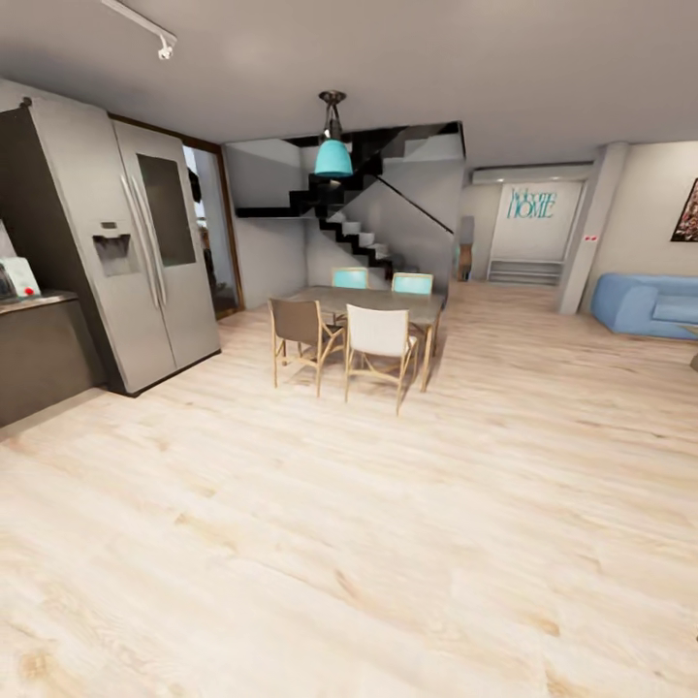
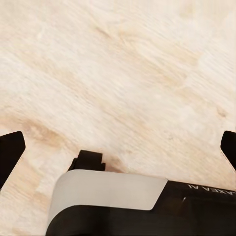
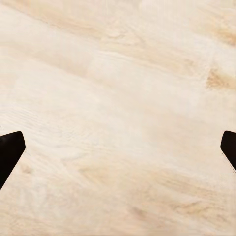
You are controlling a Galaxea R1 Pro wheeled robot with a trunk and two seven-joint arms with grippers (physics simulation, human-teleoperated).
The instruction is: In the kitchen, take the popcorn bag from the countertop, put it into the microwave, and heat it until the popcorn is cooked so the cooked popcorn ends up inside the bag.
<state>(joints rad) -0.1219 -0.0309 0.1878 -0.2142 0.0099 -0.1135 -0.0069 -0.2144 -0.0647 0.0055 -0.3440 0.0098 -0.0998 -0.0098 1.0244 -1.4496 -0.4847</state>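
Far left: dark cabinet front under a grey countertop, a white-and-red microwave standing on it. No popcorn bag can be made out there; where it sits cannot be told from here.

Next: tall steel fridge, double doors, dispenser in the left one.

Centre: dining table with four chairs, teal pendant lamp above, black staircase behind.

Right: blue sofa against the far wall.

Underfoot: light wood floor.

Left gripper: fingers spread wide, nothing between them, floor beneath.

Right gripper: likewise spread and empty.

Progress: by my reading, nothing done; reaching the counter, fetching, loading and heating all remain.
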